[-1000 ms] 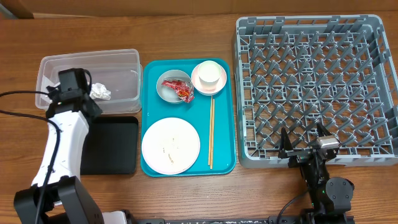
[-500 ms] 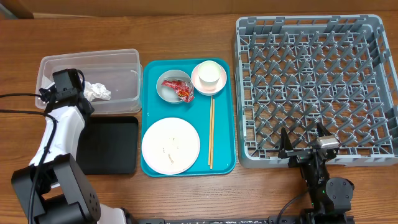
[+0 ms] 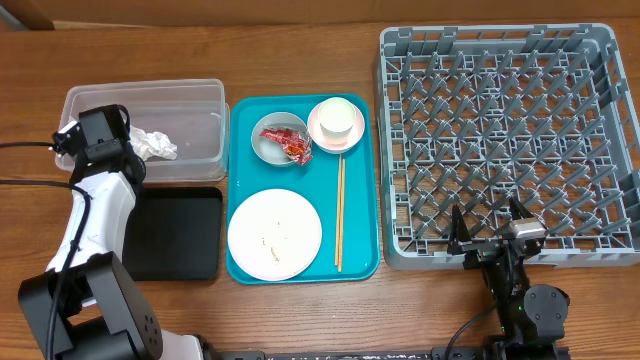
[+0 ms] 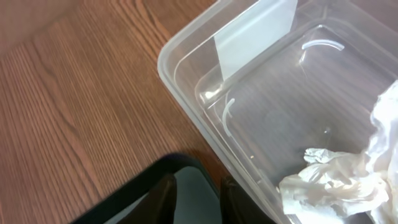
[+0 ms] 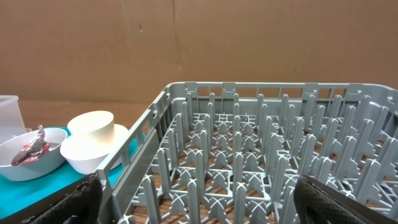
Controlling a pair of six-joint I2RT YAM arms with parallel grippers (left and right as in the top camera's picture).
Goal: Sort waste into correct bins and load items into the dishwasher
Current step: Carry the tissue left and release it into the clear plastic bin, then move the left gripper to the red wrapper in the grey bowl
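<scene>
A crumpled white tissue (image 3: 155, 145) (image 4: 339, 183) lies inside the clear tub (image 3: 190, 108). My left gripper (image 3: 100, 142) (image 4: 198, 190) hangs over the tub's near-left corner and the edge of the black tray (image 3: 180, 235). Its jaws stand a little apart with nothing between them. A red wrapper (image 3: 288, 146) sits in the grey bowl (image 3: 268, 150). The white plate (image 3: 274, 234) carries rice grains. A white cup (image 3: 337, 117) stands on a saucer, with chopsticks (image 3: 340, 212) beside the plate. My right gripper (image 3: 488, 236) (image 5: 208, 202) is wide open and empty at the grey rack's (image 3: 510, 140) front edge.
Plate, bowl, cup and chopsticks all rest on a teal tray (image 3: 358, 255) between the bins and the rack. The rack's upright pegs (image 5: 249, 143) stand right in front of the right gripper. Bare wooden table lies left of the tub (image 4: 68, 99).
My left gripper has drifted left and slightly back, away from the tissue, which stays in the tub. The right arm has not moved.
</scene>
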